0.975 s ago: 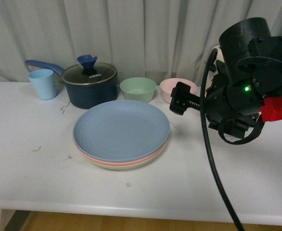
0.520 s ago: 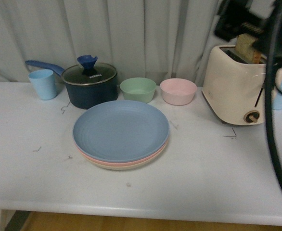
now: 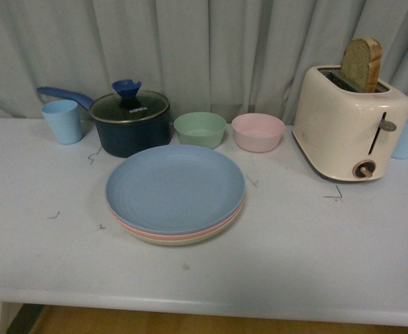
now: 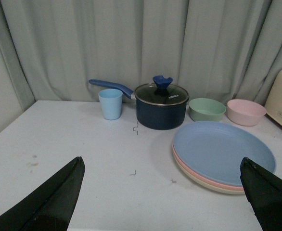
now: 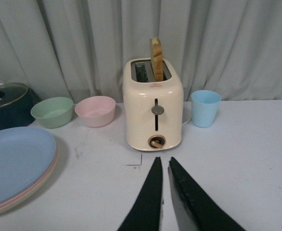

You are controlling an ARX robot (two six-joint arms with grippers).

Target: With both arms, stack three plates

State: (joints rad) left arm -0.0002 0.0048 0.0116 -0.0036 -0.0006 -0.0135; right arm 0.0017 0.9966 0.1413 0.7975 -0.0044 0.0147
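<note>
Three plates lie in one stack on the white table (image 3: pixel 315 250): the blue plate (image 3: pixel 175 186) on top, the pink plate (image 3: pixel 163 235) under it, the cream plate (image 3: pixel 190 239) at the bottom. The same stack shows in the left wrist view, blue plate (image 4: pixel 223 150) uppermost, and at the edge of the right wrist view (image 5: pixel 16 163). My left gripper (image 4: pixel 162 166) is open, held above the table short of the stack, nothing between its fingers. My right gripper (image 5: pixel 163 161) is shut on nothing, in front of the toaster. Neither arm appears in the front view.
Behind the stack stand a dark blue lidded pot (image 3: pixel 130 122), a light blue cup (image 3: pixel 62 120), a green bowl (image 3: pixel 200 129) and a pink bowl (image 3: pixel 257 131). A cream toaster (image 3: pixel 349 129) with a bread slice (image 3: pixel 361 64) is at the right, another blue cup (image 5: pixel 205 108) beside it.
The right arm, which filled the right side of the front view a second ago, has pulled up and out of that view, uncovering the toaster. The plate stack has not moved.
</note>
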